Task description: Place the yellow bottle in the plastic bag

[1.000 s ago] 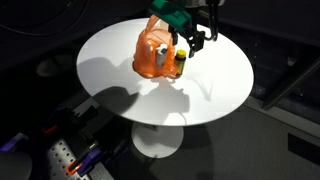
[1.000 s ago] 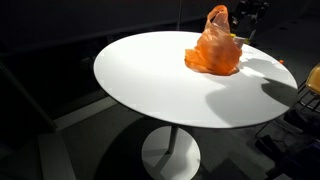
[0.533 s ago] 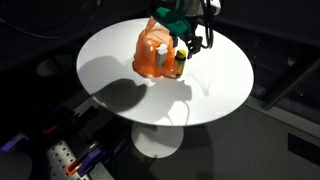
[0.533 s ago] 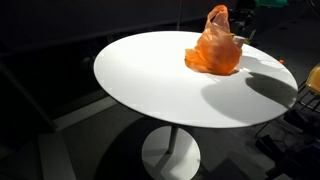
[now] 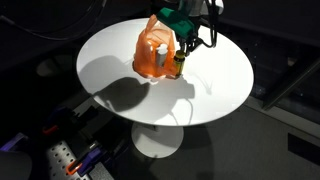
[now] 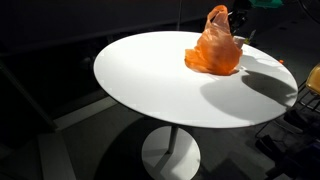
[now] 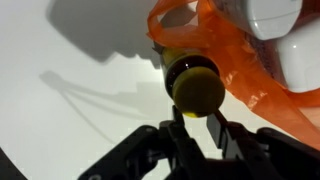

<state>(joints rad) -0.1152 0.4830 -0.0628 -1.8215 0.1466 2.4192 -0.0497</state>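
The yellow bottle (image 5: 180, 63) stands upright on the white round table (image 5: 110, 60), right beside the orange plastic bag (image 5: 153, 54). My gripper (image 5: 187, 44) hangs straight above it. In the wrist view the bottle's yellow cap (image 7: 197, 86) fills the middle, and my gripper (image 7: 197, 130) has its two dark fingertips at the near edge of the cap. The bag (image 7: 245, 65) lies just to the bottle's right. In an exterior view the bag (image 6: 215, 48) hides most of the bottle, and the arm (image 6: 245, 15) shows behind it.
A white object (image 7: 285, 35) sits inside the bag, also seen through the plastic (image 5: 158, 48). The table top (image 6: 150, 85) is bare on the side away from the bag. The floor around is dark, with clutter (image 5: 70, 160) at the lower left.
The jaws stood wide a second ago and have partly closed at the bottle's cap. The gripper has come down slightly over it. Bag and bottle have not moved.
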